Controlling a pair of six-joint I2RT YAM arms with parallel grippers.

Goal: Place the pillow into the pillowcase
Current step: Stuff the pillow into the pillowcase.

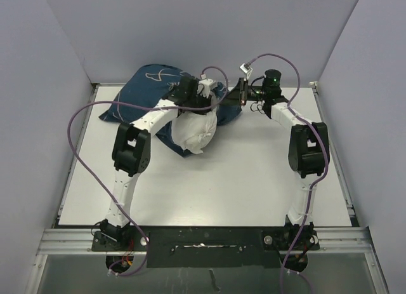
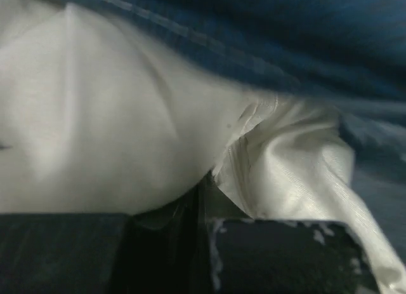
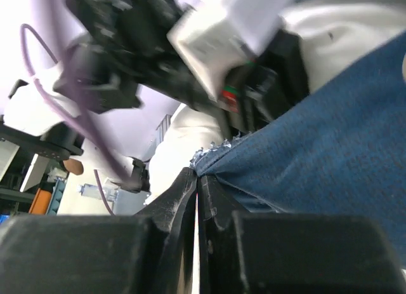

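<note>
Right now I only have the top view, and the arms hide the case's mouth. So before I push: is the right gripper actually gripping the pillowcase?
Observer: Yes. In the right wrist view the right gripper is shut on the frayed edge of the pillowcase.
Operator: And the left one?
Observer: The left wrist view shows the left gripper shut, with a fold of the pillow seemingly pinched at its tips.
Operator: Is the case over the pillow there?
Observer: Its blue hem runs across the pillow just beyond the left fingers.
</note>
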